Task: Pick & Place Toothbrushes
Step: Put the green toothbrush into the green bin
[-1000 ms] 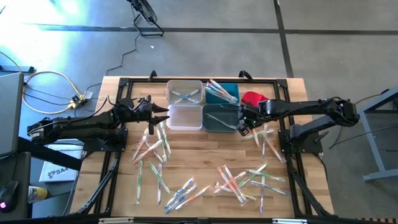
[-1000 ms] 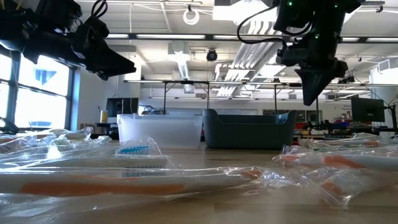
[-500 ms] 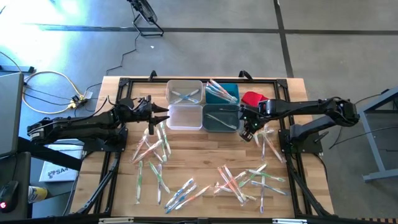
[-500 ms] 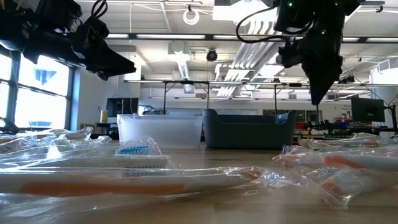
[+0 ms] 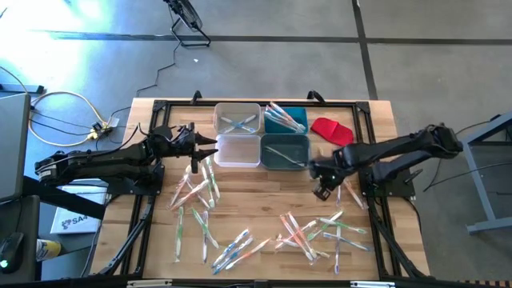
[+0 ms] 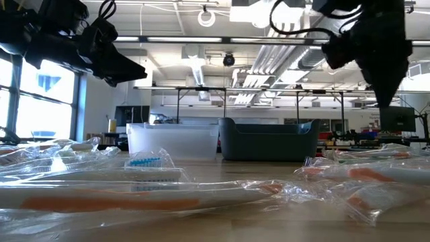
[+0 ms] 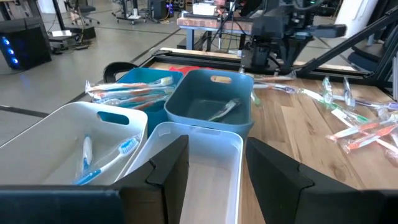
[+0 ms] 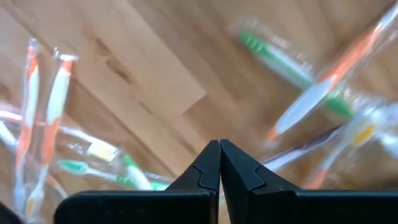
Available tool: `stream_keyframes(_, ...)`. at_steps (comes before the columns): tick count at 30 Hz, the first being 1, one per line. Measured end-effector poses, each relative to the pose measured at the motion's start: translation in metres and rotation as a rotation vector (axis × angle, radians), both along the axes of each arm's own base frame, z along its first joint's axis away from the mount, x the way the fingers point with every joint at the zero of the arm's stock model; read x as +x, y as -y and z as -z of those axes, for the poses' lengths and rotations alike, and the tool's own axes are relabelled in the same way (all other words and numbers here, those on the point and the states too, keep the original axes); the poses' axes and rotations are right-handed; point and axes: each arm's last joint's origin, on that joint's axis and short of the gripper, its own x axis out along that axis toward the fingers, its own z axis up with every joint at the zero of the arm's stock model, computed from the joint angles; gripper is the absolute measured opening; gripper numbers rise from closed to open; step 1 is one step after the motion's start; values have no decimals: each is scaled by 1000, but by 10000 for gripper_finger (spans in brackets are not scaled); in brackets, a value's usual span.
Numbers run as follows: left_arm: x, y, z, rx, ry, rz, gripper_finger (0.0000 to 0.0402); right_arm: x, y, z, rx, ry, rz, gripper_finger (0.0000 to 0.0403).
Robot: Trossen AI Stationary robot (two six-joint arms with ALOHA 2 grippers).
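The right gripper had swung away from the dark teal bin toward the desk's front edge, its fingers pressed together and empty, hovering over scattered toothbrushes. One toothbrush lay in that bin, apparently just delivered. The left gripper waited by the white bin, fingers spread. Many toothbrushes remained on the desk.

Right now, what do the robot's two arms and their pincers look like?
Both arms are black and slim, built of jointed segments. The left pincer has two broad, angular dark fingers. The right pincer has matching dark fingers tapering to a point, with notched inner edges.
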Motion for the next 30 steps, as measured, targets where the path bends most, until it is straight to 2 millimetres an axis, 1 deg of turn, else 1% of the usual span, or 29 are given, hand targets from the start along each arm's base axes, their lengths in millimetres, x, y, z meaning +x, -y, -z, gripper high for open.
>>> stream_keyframes(6, 0, 0, 0, 0, 0, 0, 157, -7, -30, 0, 18, -15, -12, 3)
stream_keyframes(11, 0, 0, 0, 0, 0, 0, 157, -15, -53, 0, 37, -33, 45, 3)
stream_keyframes(16, 0, 0, 0, 0, 1, 0, 157, -24, -71, 0, 0, -19, 137, 3)
stream_keyframes(20, 0, 0, 0, 0, 1, 0, 157, -31, -84, 0, 3, -23, 159, 5)
stream_keyframes(24, 0, 0, 0, 0, 2, 0, 157, -37, -94, 0, 16, -26, 170, 31)
stream_keyframes(30, 0, 0, 0, 0, 2, 0, 157, -44, -103, 0, 16, -25, 156, 111)
